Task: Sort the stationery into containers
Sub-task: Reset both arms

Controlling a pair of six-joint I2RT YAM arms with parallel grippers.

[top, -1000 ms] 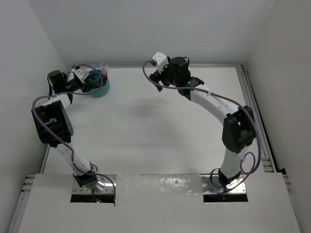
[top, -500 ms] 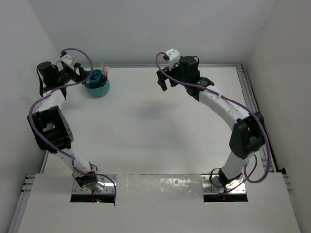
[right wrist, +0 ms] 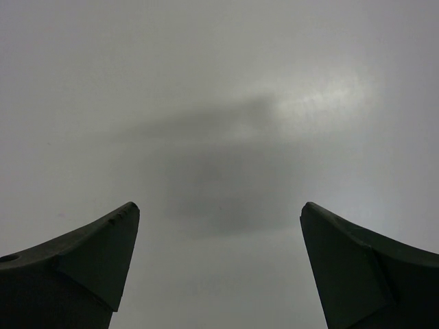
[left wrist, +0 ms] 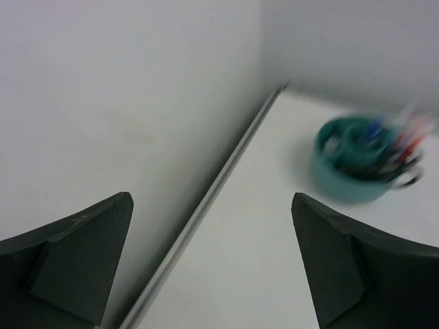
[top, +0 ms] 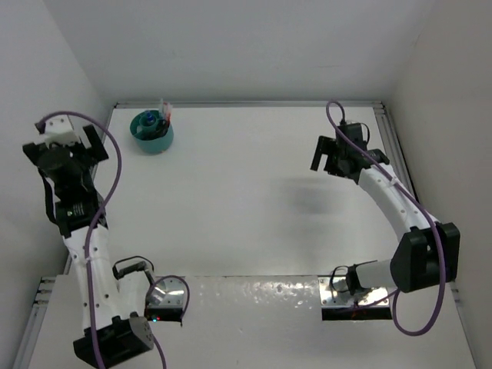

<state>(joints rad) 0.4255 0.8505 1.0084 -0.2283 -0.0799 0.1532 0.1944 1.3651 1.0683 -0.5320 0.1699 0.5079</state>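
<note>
L claw [top: 65,142] wide open, empty. R claw [top: 328,157] same.

Top view: L claw sits at far-left table edge by side wall [top: 54,77]. R claw hangs over right half of table [top: 231,200]. Teal tub [top: 154,144] in far-left corner, pens [top: 163,108] sticking up out of it. No loose stationery on the table that I can see, so sorting looks done. Both arms prob held off the tub so nothing gets knocked. Tub is ahead-right of L claw, near but apart, and well apart from R claw, across the table.

L wrist: L claw [left wrist: 211,199] jaws spread, nothing btwn. Tub [left wrist: 346,188] up-right of the fingers, blurred. Red/blue pens [left wrist: 405,137] stand inside; compartments not readable. Wall fills left side.

R wrist: R claw [right wrist: 219,205] jaws spread, only bare table + a shadow underneath. Tub not in this view.
</note>
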